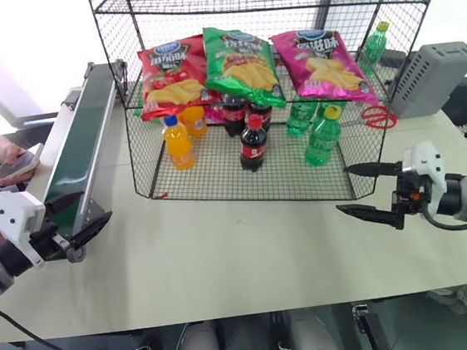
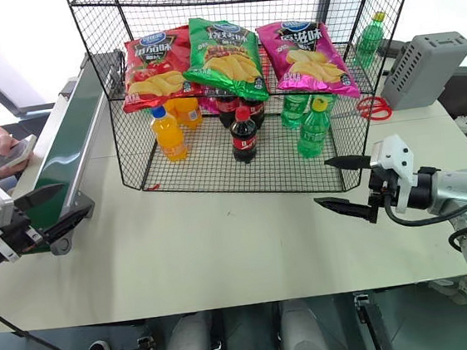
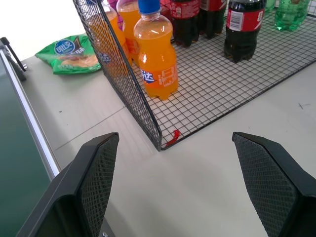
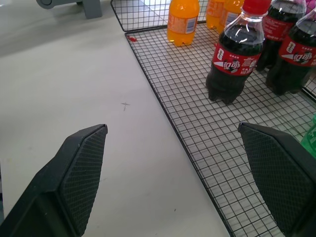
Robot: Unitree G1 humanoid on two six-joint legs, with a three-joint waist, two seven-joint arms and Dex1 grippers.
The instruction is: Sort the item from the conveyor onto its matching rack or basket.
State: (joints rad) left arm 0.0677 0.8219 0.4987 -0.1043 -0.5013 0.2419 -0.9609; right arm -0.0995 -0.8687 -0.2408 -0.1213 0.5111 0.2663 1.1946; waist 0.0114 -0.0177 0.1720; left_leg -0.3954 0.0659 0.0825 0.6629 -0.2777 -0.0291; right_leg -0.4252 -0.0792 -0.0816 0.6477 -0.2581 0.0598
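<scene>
Glossy magenta-pink chip bag [image 1: 324, 67] lies on the upper tier of the big black wire-mesh rack [image 1: 217, 177], upper centre-right of the head view, beside a green chip bag [image 1: 242, 65] and a red chip bag [image 1: 171, 77]. Long dark-green conveyor belt with silver rails [image 1: 80, 145] runs along the left. Left gripper [image 1: 75, 221], lower left by the belt end: fingers spread wide, holding nothing. Right gripper [image 1: 367, 190], lower right over the pale table [image 1: 226, 259]: wide apart, empty.
</scene>
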